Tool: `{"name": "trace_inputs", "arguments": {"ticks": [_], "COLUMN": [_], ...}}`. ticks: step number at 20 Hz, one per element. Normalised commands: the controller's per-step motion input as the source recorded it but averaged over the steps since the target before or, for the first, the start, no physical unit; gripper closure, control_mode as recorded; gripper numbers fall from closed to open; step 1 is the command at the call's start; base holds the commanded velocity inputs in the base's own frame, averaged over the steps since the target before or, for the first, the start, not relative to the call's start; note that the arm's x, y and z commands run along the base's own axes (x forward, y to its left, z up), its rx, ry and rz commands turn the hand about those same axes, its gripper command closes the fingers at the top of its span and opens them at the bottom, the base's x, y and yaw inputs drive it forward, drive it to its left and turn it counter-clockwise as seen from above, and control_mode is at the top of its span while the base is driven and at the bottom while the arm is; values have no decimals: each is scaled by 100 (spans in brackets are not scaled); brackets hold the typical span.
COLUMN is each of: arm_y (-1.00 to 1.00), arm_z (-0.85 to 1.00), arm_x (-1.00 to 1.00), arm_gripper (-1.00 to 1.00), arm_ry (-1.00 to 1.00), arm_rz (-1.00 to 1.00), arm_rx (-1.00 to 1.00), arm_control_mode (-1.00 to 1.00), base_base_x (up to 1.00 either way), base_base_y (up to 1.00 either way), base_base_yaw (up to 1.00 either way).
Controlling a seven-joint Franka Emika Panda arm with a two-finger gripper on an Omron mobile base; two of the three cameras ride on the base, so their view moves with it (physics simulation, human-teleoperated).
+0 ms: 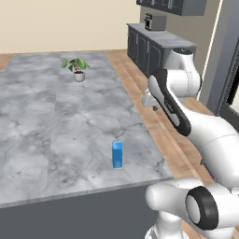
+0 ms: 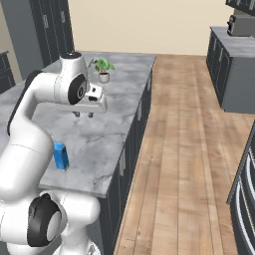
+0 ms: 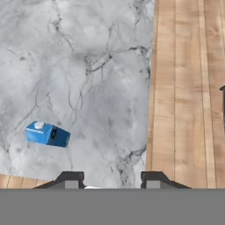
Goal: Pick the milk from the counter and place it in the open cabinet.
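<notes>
Fingers [image 3: 112, 179] spread wide and empty, high above the counter [image 3: 88, 66]; the upright milk carton [image 3: 47, 134] stands well off to their left, near the counter edge.

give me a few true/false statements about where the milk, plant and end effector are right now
1. The milk stands upright on the counter. True.
2. The end effector is shut on the milk. False: it is open, above the counter, apart from the carton.
3. The potted plant sits right beside the milk. False: it is at the counter's far end.
4. The milk is near the counter's front edge. True.
5. The milk lies on the wooden floor. False: it is on the counter.
</notes>
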Motion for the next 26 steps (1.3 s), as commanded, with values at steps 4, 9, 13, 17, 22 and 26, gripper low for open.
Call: {"name": "trace_inputs", "arguments": {"ticks": [4, 9, 13, 17, 22, 26], "arm_y": [0, 11, 16, 4, 9, 14], "arm_z": [0, 0, 0, 0, 0, -2], "arm_x": [0, -21, -40, -25, -5, -2], "arm_gripper": [-100, -100, -100, -100, -100, -100], "arm_ry": [0, -22, -49, -34, -15, -14], "arm_rz": [0, 9, 33, 38, 38, 40], "arm_rx": [0, 0, 10, 18, 16, 16], "arm_control_mode": [-100, -100, -100, -100, -100, -100], "base_base_x": [0, 0, 0, 0, 0, 0], "base_base_y": [0, 0, 0, 0, 0, 0], "base_base_yaw": [0, 0, 0, 0, 0, 0]}}
